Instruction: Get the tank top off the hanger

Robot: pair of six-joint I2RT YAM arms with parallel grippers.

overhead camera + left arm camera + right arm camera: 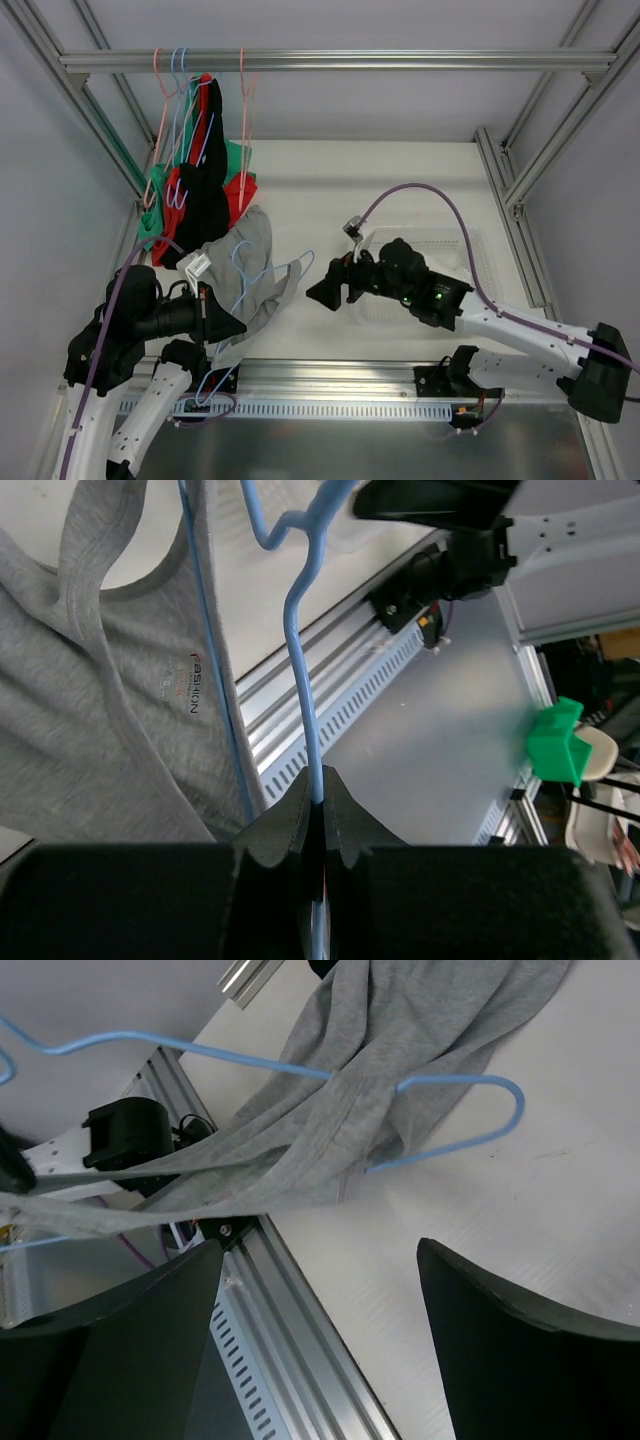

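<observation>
Reaching in from the near-left corner, the left arm is folded at the elbow with its wrist turned toward the middle of the table (380, 200). The left gripper (238, 328) is clamped shut on the thin blue wire of the hanger (296, 259). In the left wrist view the wire (303, 680) is pinched between the two black fingers (285, 815) and rises from them in a kinked curve. The grey tank top (90, 710) is draped just left of that wire – still threaded on the hanger – and a small printed label (190, 685) near its armhole can be read as "FASHION"; the smaller print beside it is too blurred to read.

The right arm is stretched in low from the near-right corner, its wrist pointed at the left arm. The right gripper (318, 293) is held with jaws spread wide and nothing between them, just beside the hanger's end but apart from it. From its wrist camera the open fingers (110, 1340) frame the hanger's rounded end (505, 1095) and the bunched tank top (400, 1020) – both beyond the fingertips, over the white tabletop.

Farther back, red, black and green garments (200, 170) are hung from an overhead bar (330, 60).
</observation>
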